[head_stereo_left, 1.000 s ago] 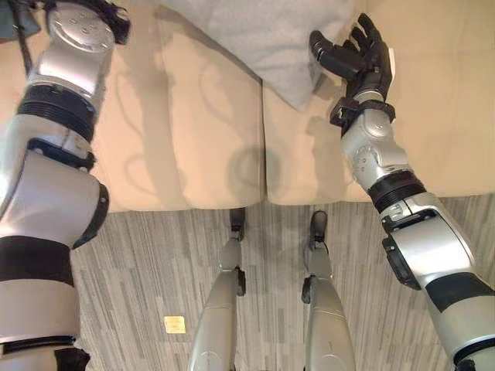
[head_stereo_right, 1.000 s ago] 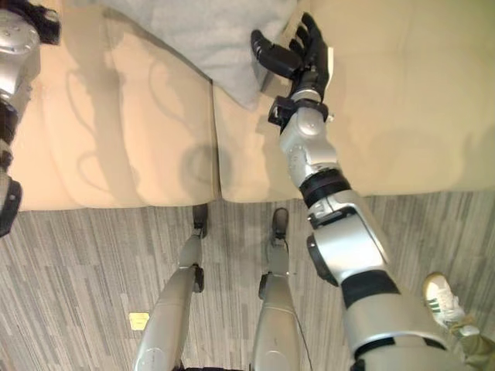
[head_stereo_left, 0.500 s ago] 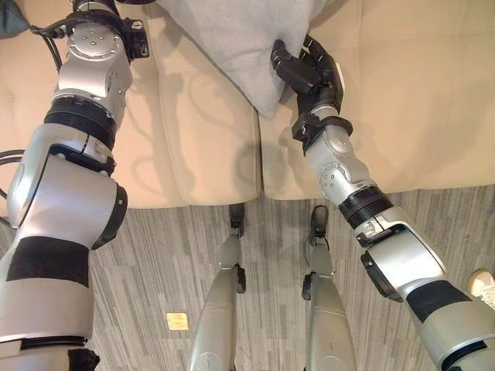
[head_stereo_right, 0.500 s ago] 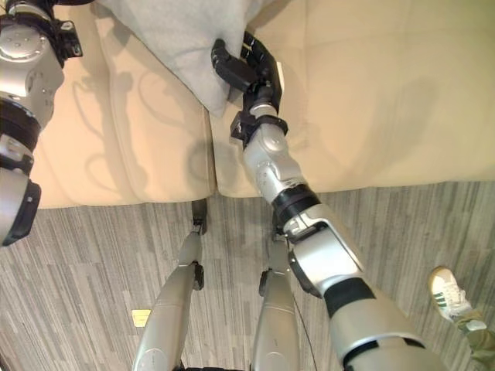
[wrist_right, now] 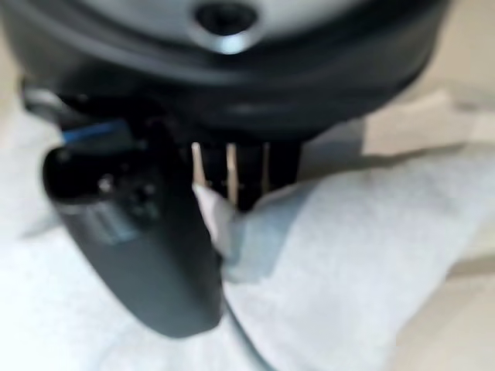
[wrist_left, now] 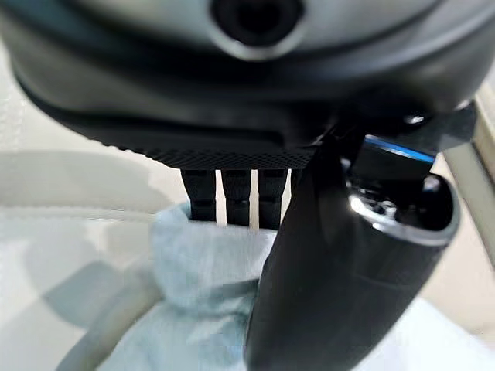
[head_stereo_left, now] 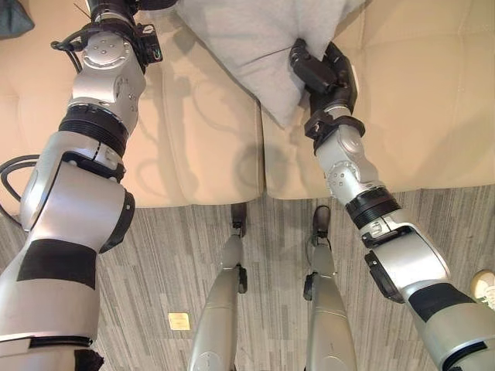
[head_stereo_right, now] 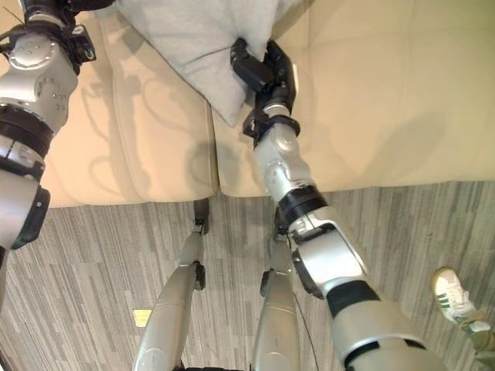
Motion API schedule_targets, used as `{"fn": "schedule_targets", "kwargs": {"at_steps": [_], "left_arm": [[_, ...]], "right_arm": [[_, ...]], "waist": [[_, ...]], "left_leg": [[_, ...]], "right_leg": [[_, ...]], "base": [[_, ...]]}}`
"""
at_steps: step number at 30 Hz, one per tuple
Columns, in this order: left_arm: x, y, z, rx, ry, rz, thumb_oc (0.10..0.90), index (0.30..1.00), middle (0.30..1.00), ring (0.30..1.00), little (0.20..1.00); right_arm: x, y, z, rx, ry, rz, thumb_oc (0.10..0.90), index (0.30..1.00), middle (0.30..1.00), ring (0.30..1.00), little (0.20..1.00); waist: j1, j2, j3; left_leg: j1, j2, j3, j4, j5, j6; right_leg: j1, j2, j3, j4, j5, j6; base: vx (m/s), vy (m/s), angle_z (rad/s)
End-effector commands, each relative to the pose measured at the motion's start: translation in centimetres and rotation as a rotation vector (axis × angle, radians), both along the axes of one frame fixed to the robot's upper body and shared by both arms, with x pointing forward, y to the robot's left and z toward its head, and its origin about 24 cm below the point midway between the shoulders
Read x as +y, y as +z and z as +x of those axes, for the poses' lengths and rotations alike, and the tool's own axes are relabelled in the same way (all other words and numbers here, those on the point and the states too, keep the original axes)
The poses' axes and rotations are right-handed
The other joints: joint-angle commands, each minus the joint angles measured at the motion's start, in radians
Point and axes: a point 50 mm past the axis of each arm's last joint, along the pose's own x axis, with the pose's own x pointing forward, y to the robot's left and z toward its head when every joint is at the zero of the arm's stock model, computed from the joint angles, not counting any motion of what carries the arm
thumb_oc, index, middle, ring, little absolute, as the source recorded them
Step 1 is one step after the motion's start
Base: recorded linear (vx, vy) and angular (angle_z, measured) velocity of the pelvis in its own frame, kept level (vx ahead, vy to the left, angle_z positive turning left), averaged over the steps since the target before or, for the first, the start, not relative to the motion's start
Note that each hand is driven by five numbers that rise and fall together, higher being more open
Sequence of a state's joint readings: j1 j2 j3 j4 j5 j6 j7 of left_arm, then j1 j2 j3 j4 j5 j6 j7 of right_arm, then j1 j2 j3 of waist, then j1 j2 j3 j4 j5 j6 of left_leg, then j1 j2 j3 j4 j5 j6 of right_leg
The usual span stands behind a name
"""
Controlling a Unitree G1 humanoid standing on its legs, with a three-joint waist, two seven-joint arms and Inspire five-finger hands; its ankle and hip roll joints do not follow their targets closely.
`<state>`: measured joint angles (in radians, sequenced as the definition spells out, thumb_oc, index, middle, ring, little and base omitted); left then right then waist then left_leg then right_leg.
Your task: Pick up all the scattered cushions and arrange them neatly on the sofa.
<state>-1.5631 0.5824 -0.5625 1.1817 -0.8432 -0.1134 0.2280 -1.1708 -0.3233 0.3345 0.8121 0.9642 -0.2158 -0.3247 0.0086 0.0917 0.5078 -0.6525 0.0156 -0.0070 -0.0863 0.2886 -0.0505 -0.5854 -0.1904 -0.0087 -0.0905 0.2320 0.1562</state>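
A pale grey cushion (head_stereo_left: pixel 255 46), soft and creased with one corner hanging down, is held over the beige sofa (head_stereo_left: pixel 433 100) above the seam between two seat pads; the right hand (head_stereo_left: pixel 325 69) pinches its edge, fingers and thumb closed on cloth; the left hand (wrist_left: pixel 325 255) is still closing on a bunched fold.

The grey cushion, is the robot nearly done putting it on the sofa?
Partly. The grey cushion is already over the beige sofa. In hand: the right hand pinches its fabric, the left hand is still closing on it. Left: setting it down neatly and letting go.
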Motion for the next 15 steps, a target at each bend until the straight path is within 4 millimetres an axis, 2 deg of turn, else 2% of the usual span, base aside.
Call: {"fn": "schedule_targets", "kwargs": {"at_steps": [1,2,3,8,10,13,14,15], "left_arm": [[-7.8,4.8,-2.2,-0.298,-0.319,0.039,0.400,0.300,0.300,0.300,0.300],[-8.5,3.6,-2.2,-0.308,-0.346,0.018,0.400,0.300,0.300,0.300,0.300],[-8.6,3.5,-2.2,-0.306,-0.346,0.017,0.400,0.300,0.300,0.300,0.300],[-10.6,-0.3,-2.1,-0.279,-0.410,-0.018,0.400,0.300,0.300,0.300,0.300],[-11.2,-2.6,-1.7,-0.217,-0.419,0.000,0.400,0.300,0.300,0.300,0.300],[-11.6,-3.8,-1.5,-0.184,-0.429,-0.019,0.400,0.300,0.300,0.300,0.300],[-12.2,-5.7,-1.4,-0.142,-0.441,-0.045,0.400,0.300,0.300,0.300,0.300],[-12.2,-5.9,-1.4,-0.138,-0.441,-0.045,0.400,0.300,0.300,0.300,0.300]], "right_arm": [[4.0,6.7,-2.6,-0.343,0.107,-0.064,0.400,0.300,0.300,0.300,0.300],[2.8,6.7,-2.6,-0.348,0.033,-0.110,0.400,0.300,0.300,0.300,0.300],[2.8,6.6,-2.6,-0.346,0.030,-0.112,0.400,0.300,0.300,0.300,0.300],[-0.2,6.3,-2.4,-0.325,-0.135,-0.182,0.400,0.300,0.300,0.300,0.300],[-0.5,5.5,-2.2,-0.299,-0.160,-0.249,0.400,0.300,0.300,0.300,0.300],[-0.5,4.5,-2.1,-0.270,-0.162,-0.277,0.400,0.300,0.300,0.300,0.300],[-0.5,2.9,-2.0,-0.229,-0.154,-0.307,0.400,0.300,0.300,0.300,0.300],[-0.6,2.7,-2.0,-0.226,-0.153,-0.308,0.400,0.300,0.300,0.300,0.300]], "waist": [[-0.041,0.039,-0.014],[-0.044,0.036,-0.028],[-0.043,0.036,-0.028],[-0.042,0.019,-0.061],[-0.043,0.001,-0.071],[-0.044,-0.010,-0.075],[-0.044,-0.018,-0.088],[-0.043,-0.018,-0.090]], "left_leg": [[0.088,-0.013,-0.034,-0.001,-0.151,-0.058],[0.116,-0.009,-0.030,-0.001,-0.158,-0.057],[0.119,-0.008,-0.030,-0.001,-0.158,-0.057],[0.203,0.009,-0.029,0.009,-0.176,-0.051],[0.246,0.017,-0.024,0.030,-0.191,-0.046],[0.260,0.022,-0.022,0.047,-0.202,-0.043],[0.274,0.025,-0.023,0.061,-0.212,-0.036],[0.276,0.025,-0.023,0.062,-0.213,-0.036]], "right_leg": [[0.158,-0.061,0.027,0.032,-0.168,0.072],[0.182,-0.061,0.028,0.042,-0.182,0.070],[0.184,-0.061,0.028,0.043,-0.183,0.070],[0.257,-0.053,0.018,0.072,-0.213,0.063],[0.298,-0.049,0.019,0.091,-0.233,0.057],[0.317,-0.050,0.017,0.094,-0.237,0.053],[0.332,-0.048,0.021,0.095,-0.239,0.051],[0.335,-0.048,0.021,0.094,-0.239,0.051]], "base": [[0.00,0.000,0.00],[0.00,0.000,0.00],[0.04,-0.012,0.00],[0.00,-0.002,0.01],[0.00,0.010,-0.07],[-0.02,0.000,-0.07],[-0.02,0.001,-0.05],[0.00,0.008,-0.10]]}}
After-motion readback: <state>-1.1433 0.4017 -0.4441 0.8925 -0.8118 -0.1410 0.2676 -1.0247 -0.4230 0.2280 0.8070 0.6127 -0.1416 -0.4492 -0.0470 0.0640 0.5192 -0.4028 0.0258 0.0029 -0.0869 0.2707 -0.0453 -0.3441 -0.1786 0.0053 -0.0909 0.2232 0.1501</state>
